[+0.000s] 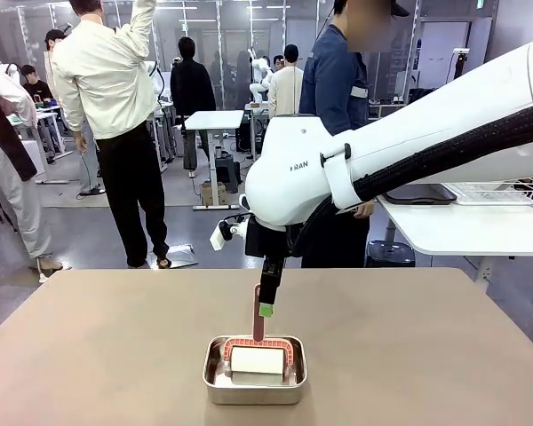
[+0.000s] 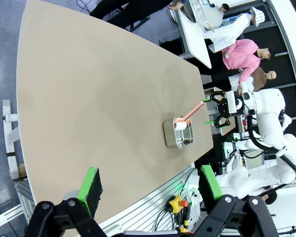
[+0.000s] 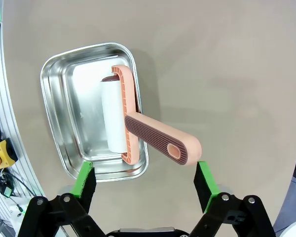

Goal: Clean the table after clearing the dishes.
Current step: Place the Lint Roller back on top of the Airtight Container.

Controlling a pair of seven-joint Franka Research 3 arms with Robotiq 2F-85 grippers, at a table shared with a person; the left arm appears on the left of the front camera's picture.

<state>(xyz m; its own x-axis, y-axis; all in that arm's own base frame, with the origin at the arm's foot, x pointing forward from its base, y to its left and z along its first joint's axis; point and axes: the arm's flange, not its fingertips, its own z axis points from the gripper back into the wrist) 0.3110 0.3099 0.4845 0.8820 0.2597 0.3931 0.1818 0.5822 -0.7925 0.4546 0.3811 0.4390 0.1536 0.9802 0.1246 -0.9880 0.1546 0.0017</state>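
Hovering at frame centre, the right gripper (image 3: 144, 180) gapes wide above the roller (image 3: 119, 118) in the pan (image 3: 56, 74); left gripper (image 2: 150, 190) wide too, over the table (image 2: 98, 98).

Bright, even overhead light; soft shadows under the steel pan (image 3: 69, 123) ahead of the right gripper (image 3: 144, 185), whose floor shows glare. Wrist views bow strongly at the edges; the front background is slightly soft

Beige-brown table (image 1: 115, 346) — steel pan (image 1: 215, 388) at near edge, roller (image 1: 257, 358) inside
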